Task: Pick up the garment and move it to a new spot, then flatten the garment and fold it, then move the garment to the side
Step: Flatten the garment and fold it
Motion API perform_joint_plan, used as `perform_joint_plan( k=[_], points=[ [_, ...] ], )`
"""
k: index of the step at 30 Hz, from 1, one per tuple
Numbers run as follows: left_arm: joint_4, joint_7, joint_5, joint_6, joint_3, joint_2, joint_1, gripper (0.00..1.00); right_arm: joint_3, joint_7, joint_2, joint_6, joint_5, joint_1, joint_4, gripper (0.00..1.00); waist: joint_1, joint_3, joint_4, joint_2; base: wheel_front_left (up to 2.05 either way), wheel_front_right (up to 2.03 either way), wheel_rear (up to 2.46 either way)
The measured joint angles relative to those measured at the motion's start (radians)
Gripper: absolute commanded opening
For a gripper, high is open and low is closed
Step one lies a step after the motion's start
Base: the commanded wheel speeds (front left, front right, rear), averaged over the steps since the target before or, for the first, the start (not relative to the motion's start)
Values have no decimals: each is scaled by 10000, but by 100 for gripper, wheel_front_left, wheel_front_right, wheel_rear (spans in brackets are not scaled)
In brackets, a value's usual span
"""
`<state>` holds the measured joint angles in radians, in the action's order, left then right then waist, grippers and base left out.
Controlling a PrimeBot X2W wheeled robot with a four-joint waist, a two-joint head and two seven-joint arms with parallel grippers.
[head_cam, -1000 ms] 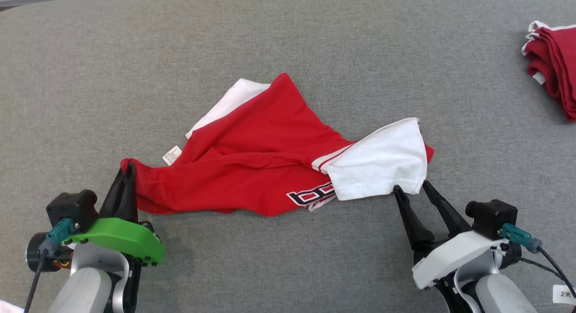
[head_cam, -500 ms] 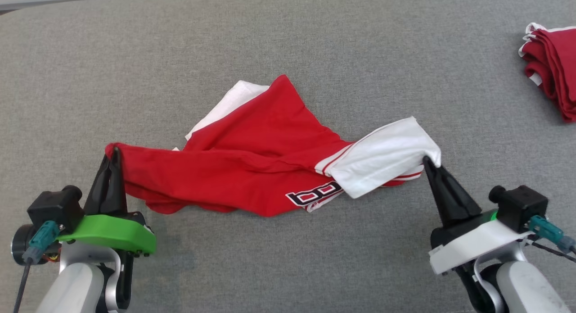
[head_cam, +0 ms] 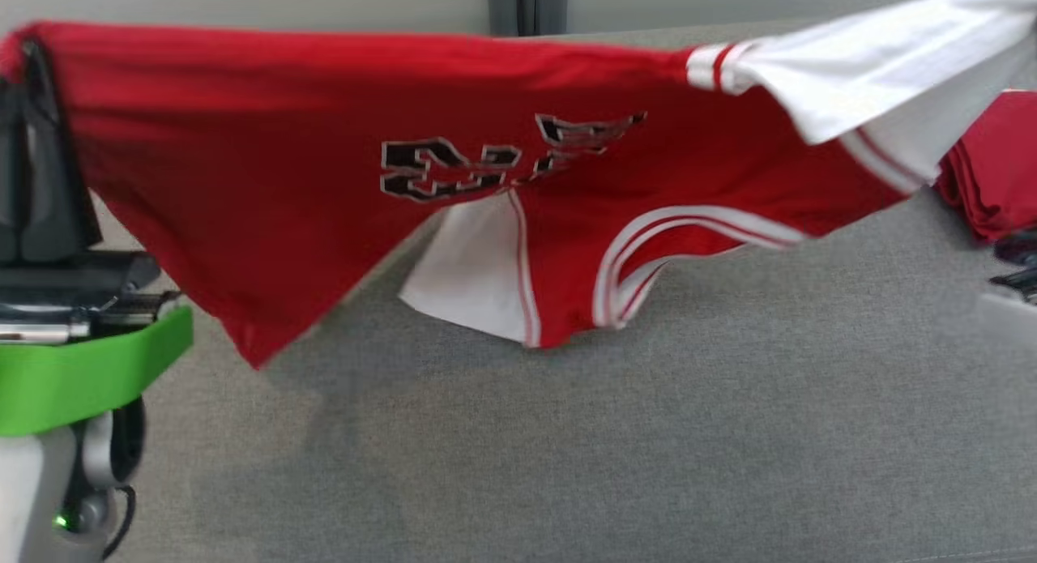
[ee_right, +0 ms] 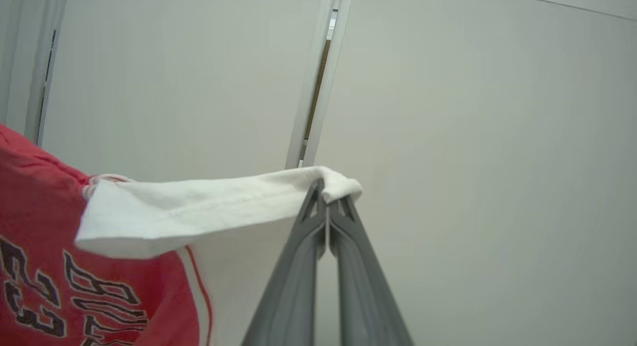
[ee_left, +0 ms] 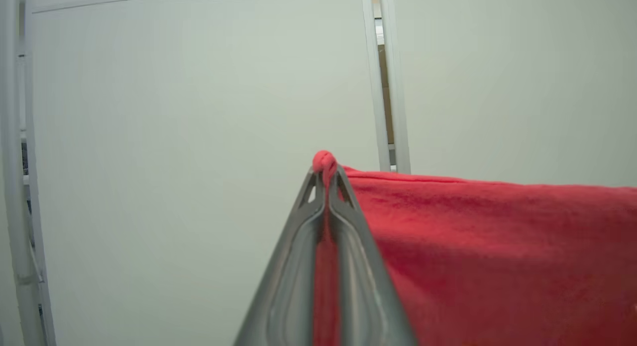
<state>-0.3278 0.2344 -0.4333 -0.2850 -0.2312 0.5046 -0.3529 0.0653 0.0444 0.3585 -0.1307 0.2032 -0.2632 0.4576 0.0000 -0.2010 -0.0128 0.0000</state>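
garment [head_cam: 267, 182]: red jersey, white sleeves, black lettering. Hangs stretched across the 12 o'clock band of the head view, lifted off the grey surface [head_cam: 567, 449], lower corners drooping toward centre.
left gripper [ee_left: 326, 179]: at the jersey's 9 o'clock end, fingers pressed together on the red corner, a nub of cloth poking past the tips.
right gripper [ee_right: 327, 199]: fingers pressed together, pinching the white sleeve edge at the 3 o'clock end.
red stack [head_cam: 992, 166]: folded pile on the surface, 3 o'clock.
wall panels [ee_left: 174, 112]: pale, behind both grippers.
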Motion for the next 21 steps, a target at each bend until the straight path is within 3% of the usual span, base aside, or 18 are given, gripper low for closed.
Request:
perform_joint_plan(
  k=[5,11,16,21],
  points=[
    [-1338,-497,581,-100,318,604,-1272,0,746,-591,982,-4,140,-1460,842,0,0,419,29,0,0,0,0],
    [-1768,-1239,663,36,426,999,-2573,0,1020,-1011,1829,-4,938,-2971,721,0,0,622,190,0,0,0,0],
    [-1266,-1484,385,364,217,938,-3388,0,823,-1137,2265,-6,1639,-3908,-142,0,0,452,275,0,0,0,0],
    [481,-1710,-88,823,-311,401,-4416,0,94,-1058,2535,-8,2288,-5050,-1609,0,0,8,288,0,0,0,0]
  ],
)
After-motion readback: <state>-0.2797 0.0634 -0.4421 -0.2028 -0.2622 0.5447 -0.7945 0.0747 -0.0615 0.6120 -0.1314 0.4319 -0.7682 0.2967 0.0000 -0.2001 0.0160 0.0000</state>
